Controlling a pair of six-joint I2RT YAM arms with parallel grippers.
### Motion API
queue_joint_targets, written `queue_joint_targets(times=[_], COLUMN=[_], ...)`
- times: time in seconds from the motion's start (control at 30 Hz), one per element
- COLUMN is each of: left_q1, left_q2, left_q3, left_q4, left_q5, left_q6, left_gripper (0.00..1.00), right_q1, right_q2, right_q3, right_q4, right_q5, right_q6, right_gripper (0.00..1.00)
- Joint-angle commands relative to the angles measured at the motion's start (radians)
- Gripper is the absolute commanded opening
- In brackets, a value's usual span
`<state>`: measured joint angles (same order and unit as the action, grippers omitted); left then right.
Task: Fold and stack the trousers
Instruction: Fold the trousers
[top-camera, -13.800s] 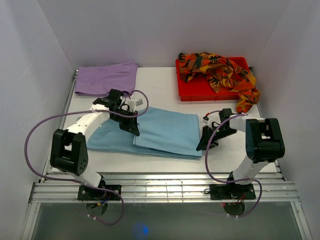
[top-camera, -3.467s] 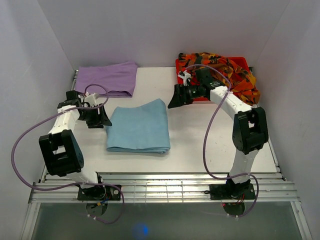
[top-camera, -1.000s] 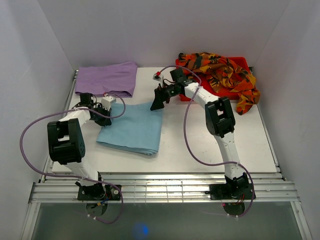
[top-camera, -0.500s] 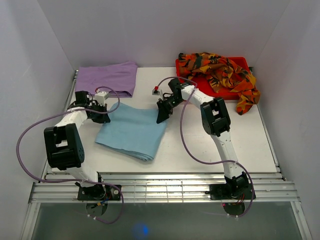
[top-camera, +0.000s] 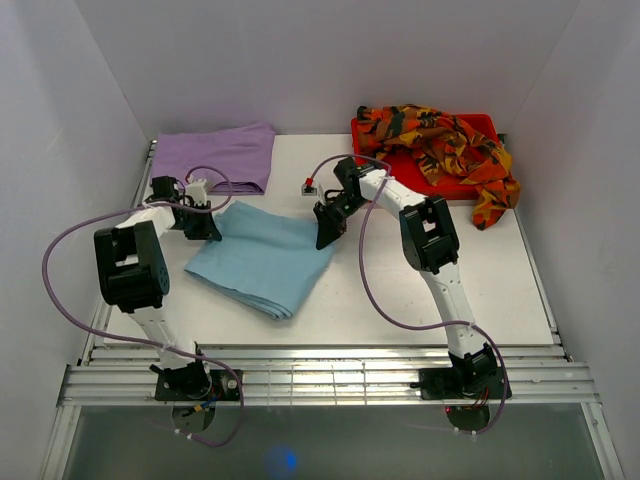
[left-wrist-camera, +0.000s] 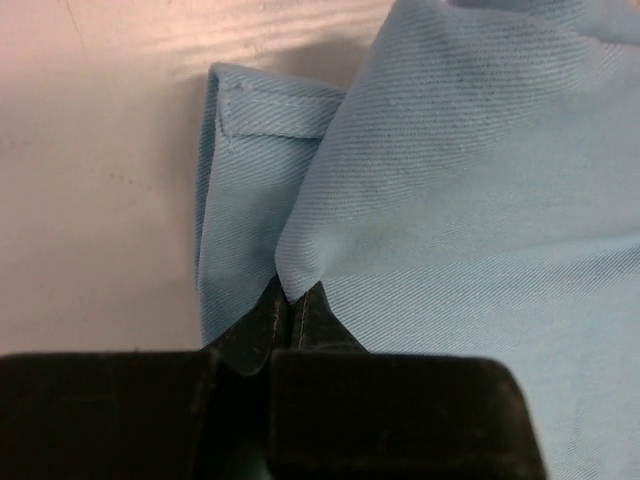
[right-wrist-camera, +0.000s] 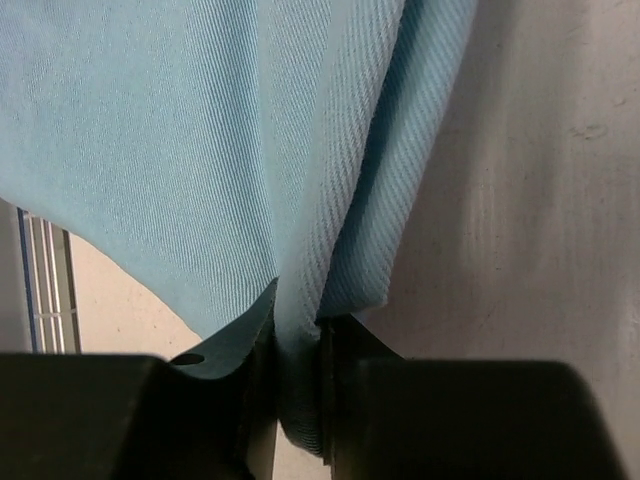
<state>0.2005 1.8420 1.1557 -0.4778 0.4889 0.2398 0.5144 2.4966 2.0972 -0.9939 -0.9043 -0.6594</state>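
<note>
Though between pale walls (top-camera: 300, 60), white table (top-camera: 500, 280).

Top view: the tips of the left gripper (top-camera: 203, 226) and right gripper (top-camera: 324, 234) are too small and dark to make out. The red tray (top-camera: 440, 183) is mostly buried under the patterned trousers (top-camera: 440, 140). Wrist views: the blue trousers (left-wrist-camera: 470, 200) run off the top and one side. The pinched fold disappears between the fingers (right-wrist-camera: 250, 385).

Bright, diffuse light falls from above; shadows on the table (top-camera: 400, 290) are faint and soft. A blue glare spot sits bottom centre of the overhead view. Both wrist views are crisp on the weave of the light blue trousers (left-wrist-camera: 480, 200) and dark along the bottom edge.
</note>
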Motion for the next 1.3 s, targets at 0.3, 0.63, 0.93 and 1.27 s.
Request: queue_joint_targets(times=[0.3,0.63,0.93,1.27], left_q1=[0.057,-0.068,-0.156,-0.155], left_q2=[-0.182,-0.034,0.141,0.134], left_q3=[0.024,0.231,0.366,0.379], left_q4=[-0.002,-0.001,-0.001,0.043], left_q5=[0.236,0.228,0.218,0.217], left_q6=[0.066,0.012,0.013,-0.051], left_gripper=[0.60,0.75,0.75,0.00], right_q1=[-0.019,-0.005,-0.005,-0.005], right_q2=[-0.028,-0.048,-0.047,-0.016], right_q3=[-0.048,-0.108,-0.109,-0.100], right_q4=[-0.098,-0.081,-0.098,-0.149], right_q5=[0.171,0.163,0.165,0.182], right_q6=[-0.071,-0.071,-0.072,-0.098], right_gripper=[0.08,0.08,0.08,0.36])
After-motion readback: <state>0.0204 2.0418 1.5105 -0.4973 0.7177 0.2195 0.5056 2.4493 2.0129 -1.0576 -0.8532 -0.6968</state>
